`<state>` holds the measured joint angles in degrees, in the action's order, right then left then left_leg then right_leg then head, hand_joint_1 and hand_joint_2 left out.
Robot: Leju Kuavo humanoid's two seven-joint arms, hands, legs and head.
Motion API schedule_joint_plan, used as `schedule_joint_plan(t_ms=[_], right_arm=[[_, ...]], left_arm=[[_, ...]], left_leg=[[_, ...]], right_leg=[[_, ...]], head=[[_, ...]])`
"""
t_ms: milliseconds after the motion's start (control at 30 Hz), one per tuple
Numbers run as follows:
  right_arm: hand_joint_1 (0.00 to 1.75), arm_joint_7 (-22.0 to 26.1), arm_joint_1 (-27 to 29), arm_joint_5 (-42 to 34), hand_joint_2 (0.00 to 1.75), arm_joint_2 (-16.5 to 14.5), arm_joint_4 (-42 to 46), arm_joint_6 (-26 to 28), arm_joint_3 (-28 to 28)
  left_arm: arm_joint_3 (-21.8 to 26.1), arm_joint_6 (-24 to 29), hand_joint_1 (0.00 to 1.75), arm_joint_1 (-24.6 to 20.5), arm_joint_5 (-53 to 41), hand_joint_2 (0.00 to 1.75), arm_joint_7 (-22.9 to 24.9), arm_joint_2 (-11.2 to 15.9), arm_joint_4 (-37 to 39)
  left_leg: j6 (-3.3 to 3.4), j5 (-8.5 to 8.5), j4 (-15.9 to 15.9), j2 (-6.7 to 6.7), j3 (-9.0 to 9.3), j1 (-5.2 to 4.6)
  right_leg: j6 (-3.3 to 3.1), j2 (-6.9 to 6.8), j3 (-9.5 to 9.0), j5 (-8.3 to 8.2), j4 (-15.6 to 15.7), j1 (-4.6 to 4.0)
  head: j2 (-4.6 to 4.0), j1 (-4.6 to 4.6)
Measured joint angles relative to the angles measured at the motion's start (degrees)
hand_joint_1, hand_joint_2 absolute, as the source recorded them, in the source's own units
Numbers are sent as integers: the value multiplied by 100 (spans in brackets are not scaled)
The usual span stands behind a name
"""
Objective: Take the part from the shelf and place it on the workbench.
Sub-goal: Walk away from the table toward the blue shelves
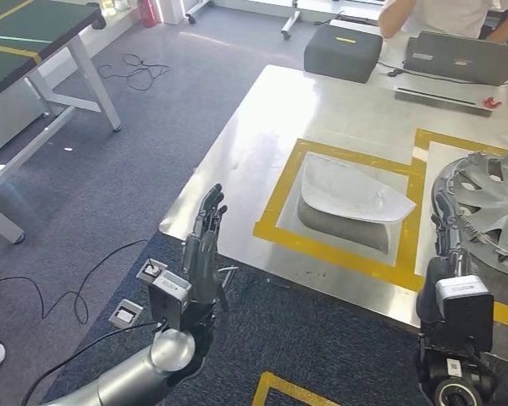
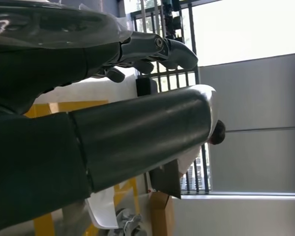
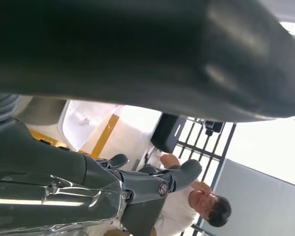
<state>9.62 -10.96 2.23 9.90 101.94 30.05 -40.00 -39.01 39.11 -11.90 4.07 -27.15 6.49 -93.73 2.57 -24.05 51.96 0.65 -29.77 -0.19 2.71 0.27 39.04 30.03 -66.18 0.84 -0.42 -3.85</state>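
Note:
A silver hubcap [image 1: 494, 199] lies on the metal workbench [image 1: 271, 127], inside the right yellow-taped square. My right hand [image 1: 448, 241] stands at its left rim with the fingers stretched along the edge. In the right wrist view the thumb [image 3: 146, 49] and fingers [image 3: 153, 182] are apart with nothing between them. A white curved shell part [image 1: 350, 193] [image 3: 83, 120] rests in the left yellow square. My left hand [image 1: 203, 245] is raised over the carpet, just short of the bench's near edge. It is open with the fingers straight up, and its thumb [image 2: 138, 135] is bare.
A black case [image 1: 343, 52], a laptop [image 1: 462, 57] and a small red item [image 1: 492, 103] lie at the bench's far side, where a person [image 1: 430, 13] sits. A green table [image 1: 34, 34] stands at the left. Cables [image 1: 129, 72] and floor sockets [image 1: 127, 315] lie on the carpet.

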Motion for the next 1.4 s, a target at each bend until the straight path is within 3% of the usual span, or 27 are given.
schedule_joint_plan(t_ms=[33, 67, 100, 167, 233, 267, 367, 400, 467, 533, 567, 600, 633, 700, 767, 800, 867, 900, 967, 1033, 1067, 1100, 1133, 1200, 1267, 1367, 1400], right_arm=[[0, -1, 5, 0, 0, 2, 0, 0, -1], [0, -1, 7, 0, 0, 5, 0, 0, -1], [0, -1, 8, 0, 0, 9, 0, 0, -1], [0, 1, 7, 0, 0, 16, 0, 0, 0], [0, 4, 7, 1, 0, 16, 3, -3, -1], [0, 8, 7, 2, 0, 16, 5, -5, -2], [0, 11, 14, 2, 0, 17, 14, -8, -3], [0, 10, 12, 2, 0, 17, 18, -10, -3], [0, 10, 5, 2, 0, 18, 27, -16, -4], [0, 9, 8, 2, 0, 18, 31, -21, -6], [0, 9, 9, 2, 0, 18, 31, -22, -7], [0, 9, 10, 2, 0, 18, 31, -22, -8], [0, 9, 11, 2, 0, 18, 31, -22, -8], [0, 9, 10, 3, 0, 18, 37, -26, -9], [0, 13, 7, 11, 0, 18, 46, -39, -8], [0, 15, 6, 15, 0, 18, 50, -53, -9], [0, 19, 7, 18, 0, 18, 49, -84, -13], [0, 20, 7, 18, 0, 18, 49, -101, -14], [0, 20, 4, 19, 0, 18, 46, -132, -14], [0, 11, 2, 18, 0, 18, 41, -160, -25], [0, -1, 3, 18, 0, 18, 36, -168, -31], [0, -14, 4, 19, 0, 18, 31, -175, -38], [0, -26, 3, 19, 0, 18, 27, -181, -41], [0, -33, -2, 19, 0, 18, 22, -198, -48], [0, -18, -7, 15, 0, 18, 18, -227, -61], [0, 18, -10, -8, 0, 18, -7, -262, -81], [0, 27, -16, -16, 0, 17, -18, -266, -85]], left_arm=[[0, -2, 0, 5, 1, 0, 1, -2, 1], [0, -3, 0, 8, 2, 0, 2, -2, 1], [0, -3, 0, 13, 3, 0, 3, -2, 1], [0, -2, 0, 18, 2, 0, 7, -3, 0], [0, 0, 0, 18, -2, 0, 9, -4, -3], [0, 2, 0, 19, -4, 0, 10, -5, -4], [-1, 9, 0, 29, -7, 0, 15, -1, -6], [-1, 12, 0, 32, -6, 0, 16, 2, -6], [0, 17, 0, 36, -7, 0, 16, 7, -6], [0, 27, 0, 40, -7, 0, 17, 9, -6], [0, 32, 0, 45, -7, 0, 18, 11, -6], [0, 38, 0, 48, -7, 0, 20, 13, -6], [0, 40, 0, 49, -7, 0, 21, 15, -6], [0, 47, 0, 41, -10, 0, 25, 15, -10], [0, 56, 0, 24, -27, 0, 34, 14, -20], [0, 60, 0, 20, -37, 0, 40, 14, -25], [0, 67, 0, 25, -53, 0, 54, 16, -29], [0, 67, 0, 30, -63, 0, 57, 17, -31], [0, 67, 0, 46, -87, 0, 71, 16, -32], [0, 67, 0, 72, -103, 0, 92, 16, -32], [0, 67, 0, 83, -105, 0, 103, 17, -32], [0, 67, 0, 88, -106, 0, 116, 18, -32], [0, 67, 0, 89, -105, 0, 127, 18, -32], [1, 67, 0, 86, -104, 0, 142, 18, -33], [3, 68, 0, 77, -107, 0, 149, 18, -39], [5, 69, 0, 74, -108, 0, 146, 23, -48], [5, 69, 0, 76, -105, 0, 144, 27, -48]], left_leg=[[-9, 51, 6, 3, -69, 2], [-24, 99, 18, 4, -142, 8], [-45, 143, 38, 4, -215, 18], [-104, 206, 114, 1, -358, 44], [-179, 262, 204, -5, -475, 42], [-218, 296, 232, -9, -512, 30], [-324, 378, 253, -17, -583, 30], [-355, 289, 332, -20, -638, 41], [-404, -198, 860, -25, -856, 62], [-427, -713, 1666, -26, -1095, 68], [-423, -788, 1926, -27, -1130, 67], [-404, -733, 2002, -27, -1072, 63], [-368, -586, 1852, -29, -899, 53], [-249, -348, 1087, -37, -303, 4], [-158, -353, 332, -40, 191, -49], [-134, -368, 151, -40, 286, -72], [-87, -269, 39, -29, 260, -72], [-46, -206, 4, -17, 229, -59], [27, -92, -36, 7, 148, -33], [57, -1, -22, 13, 30, -37], [53, 46, -8, 15, -39, -36], [41, 89, 15, 14, -115, -32], [24, 125, 48, 12, -192, -22], [-22, 171, 146, 5, -342, -7], [-84, 215, 248, 0, -457, -21], [-197, 305, 304, -6, -547, -33], [-236, 233, 365, -14, -593, -26]], right_leg=[[32, -2, 51, 151, -346, 19], [61, -3, 26, 169, -528, 39], [88, -4, -100, 70, -491, 60], [143, -8, -618, -203, 177, 101], [134, 10, -1091, -247, 932, 95], [106, 23, -1182, -208, 1119, 85], [-46, 27, -1109, -271, 1153, 73], [-108, 18, -1056, -319, 1150, 78], [-209, -1, -918, -434, 1156, 81], [-245, -10, -758, -549, 1153, 56], [-253, -14, -681, -605, 1152, 41], [-256, -16, -606, -662, 1150, 25], [-258, -16, -536, -718, 1150, 7], [-249, -11, -425, -820, 1149, -25], [-210, -17, -373, -919, 1161, -34], [-175, -23, -362, -972, 1185, -26], [-101, -26, -341, -1045, 1233, -5], [-71, -24, -302, -958, 1180, 0], [-33, -21, -146, -485, 711, 8], [9, -21, 43, 36, -117, 20], [31, -21, 74, 130, -429, 26], [51, -23, 19, 92, -554, 34], [67, -24, -138, -47, -445, 43], [96, -26, -671, -292, 265, 62], [78, -7, -1077, -278, 932, 54], [-42, 0, -1089, -271, 1104, 34], [-103, -9, -1046, -312, 1109, 43]], head=[[0, 27], [0, 39], [0, 47], [1, 55], [1, 56], [1, 50], [1, 27], [1, 21], [1, -20], [1, -68], [1, -78], [1, -90], [1, -104], [1, -131], [1, -141], [1, -152], [1, -189], [1, -200], [1, -151], [1, -85], [0, -59], [0, -38], [0, -19], [1, 26], [1, 39], [0, 30], [1, 37]])
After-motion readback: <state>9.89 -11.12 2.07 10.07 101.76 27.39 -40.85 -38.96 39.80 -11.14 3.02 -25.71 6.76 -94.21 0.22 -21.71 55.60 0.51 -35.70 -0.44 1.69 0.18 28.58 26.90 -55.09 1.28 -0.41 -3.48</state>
